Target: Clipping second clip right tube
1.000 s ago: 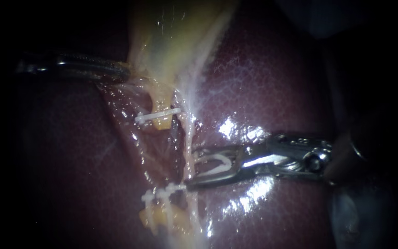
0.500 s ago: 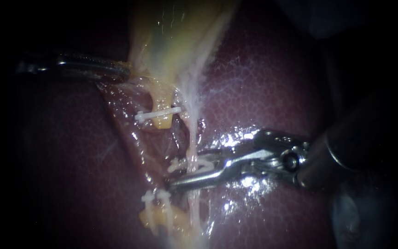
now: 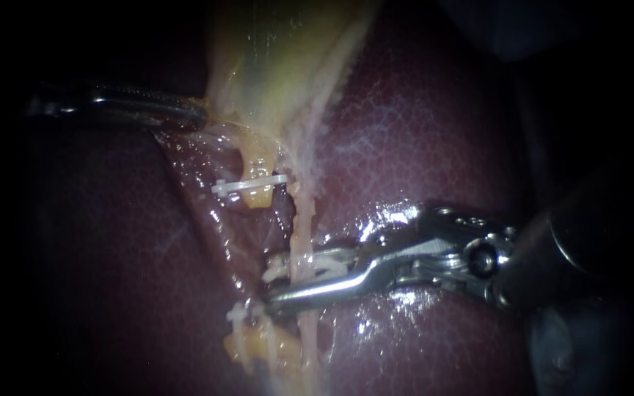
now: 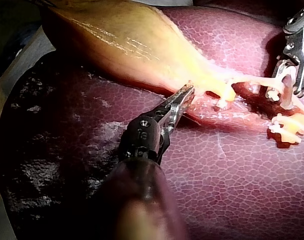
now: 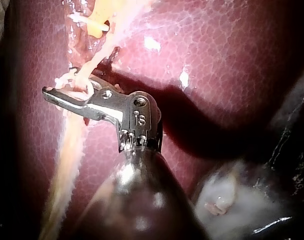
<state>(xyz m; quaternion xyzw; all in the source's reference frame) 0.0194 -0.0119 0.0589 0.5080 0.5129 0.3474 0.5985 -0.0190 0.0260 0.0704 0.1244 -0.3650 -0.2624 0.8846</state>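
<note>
Straddling the right tube [image 3: 304, 231], the right tool [image 3: 271, 279] lies across the liver [image 3: 420, 147], its shaft entering from the endoscope view's right. Its jaws are open around a white clip [image 3: 274, 271], one jaw on each side, with the tube running between them.

Right tube: pale, thin, stringy, taut from the gallbladder [image 3: 273, 66] downward.

The tool sits in the tight stretch between two sets of clips. The upper clip [image 3: 251, 183] crosses the stubby yellow left tube [image 3: 258, 158]. The lower clips [image 3: 247, 315] sit on ragged yellow tissue just beneath the lower jaw. Little room there; broad bare liver on the shaft's side.

Liver: dark red, wet, finely mottled, glare near the tool's hinge.

Right tool: bright metal, curved jaws, dark shaft.

Left tool [image 4: 184, 96]: jaws together, nipping the gallbladder's lower edge, well apart from the clips.

Gallbladder: smooth, yellow-green, tapering.
</note>
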